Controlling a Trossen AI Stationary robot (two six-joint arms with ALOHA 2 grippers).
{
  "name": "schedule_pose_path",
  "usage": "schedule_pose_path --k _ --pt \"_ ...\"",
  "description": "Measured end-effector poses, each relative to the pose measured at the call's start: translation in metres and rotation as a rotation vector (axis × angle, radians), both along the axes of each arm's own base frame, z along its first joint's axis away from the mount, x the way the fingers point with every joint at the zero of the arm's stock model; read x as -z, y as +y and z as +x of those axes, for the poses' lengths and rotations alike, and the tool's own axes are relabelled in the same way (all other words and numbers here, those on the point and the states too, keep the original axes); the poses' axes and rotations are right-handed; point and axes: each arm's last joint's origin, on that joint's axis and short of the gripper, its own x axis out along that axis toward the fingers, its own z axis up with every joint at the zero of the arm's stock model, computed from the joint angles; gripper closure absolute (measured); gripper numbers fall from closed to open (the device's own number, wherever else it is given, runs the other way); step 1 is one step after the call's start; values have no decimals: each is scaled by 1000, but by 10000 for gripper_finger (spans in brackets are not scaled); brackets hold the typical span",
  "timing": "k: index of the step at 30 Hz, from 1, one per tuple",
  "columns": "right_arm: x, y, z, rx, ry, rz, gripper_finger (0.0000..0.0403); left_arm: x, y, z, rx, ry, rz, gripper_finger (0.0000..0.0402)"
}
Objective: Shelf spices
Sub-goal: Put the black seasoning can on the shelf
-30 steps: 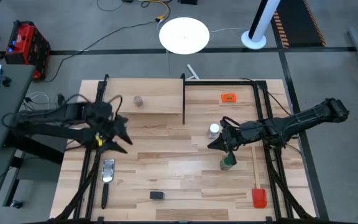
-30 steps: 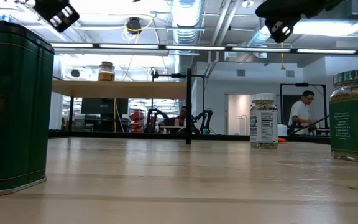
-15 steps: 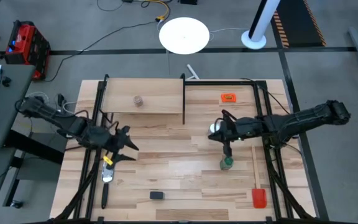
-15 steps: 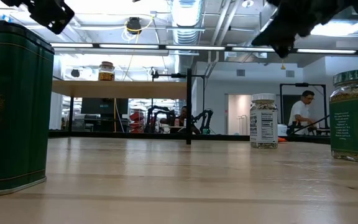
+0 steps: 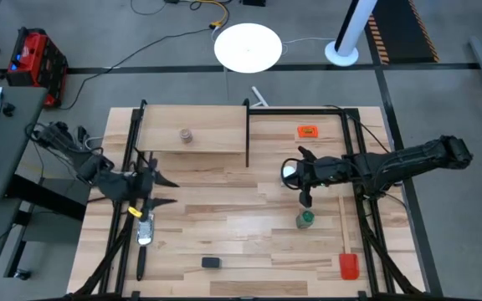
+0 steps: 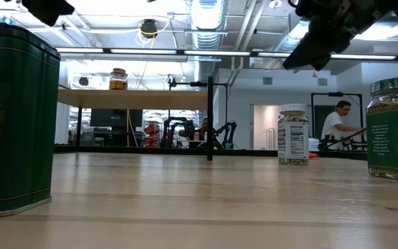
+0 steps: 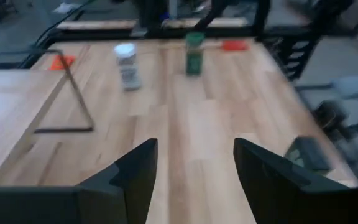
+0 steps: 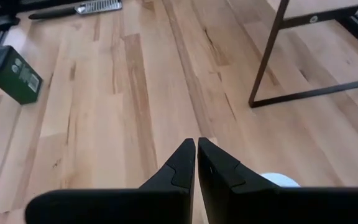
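The light-wood shelf (image 5: 216, 134) stands at the table's far left, and the brownish jar (image 5: 187, 135) stands on it. The white-lidded clear jar (image 5: 288, 173) and the green-lidded jar (image 5: 306, 220) stand on the table at centre right. The dark tin (image 5: 212, 262) sits near the near edge. My right gripper (image 5: 299, 179) is shut and hovers high above the table, right beside the white-lidded jar (image 8: 278, 180). My left gripper (image 5: 163, 191) is open at the table's left, in the air, with nothing between its fingers (image 7: 135, 177).
An orange tag (image 5: 308, 131) lies at the far right. A red-headed spatula (image 5: 348, 264) lies along the right edge. A metal tool with a black handle (image 5: 145, 230) lies near my left gripper. The shelf's black post (image 5: 247, 159) stands mid-table. A person (image 6: 337, 124) is in the room behind.
My left arm has turned its gripper but kept it in about the same place. My right gripper has moved from over the green-lidded jar toward the far edge, to the white-lidded jar, and come down slightly.
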Motion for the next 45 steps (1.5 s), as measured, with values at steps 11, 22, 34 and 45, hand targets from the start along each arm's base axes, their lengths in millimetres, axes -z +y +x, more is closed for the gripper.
schedule_pose_path --k 11,22,34,45 --pt "3 -1 -3 6 47 -37 375 34 -13 5 152 -83 8 201" --pt "2 2 -2 -15 31 -33 297 32 -13 6 139 -109 34 201" --pt "4 15 -4 -96 51 -55 201 46 -26 19 188 12 -35 201" --pt "3 30 -6 -134 35 30 203 66 -49 39 305 167 -181 201"
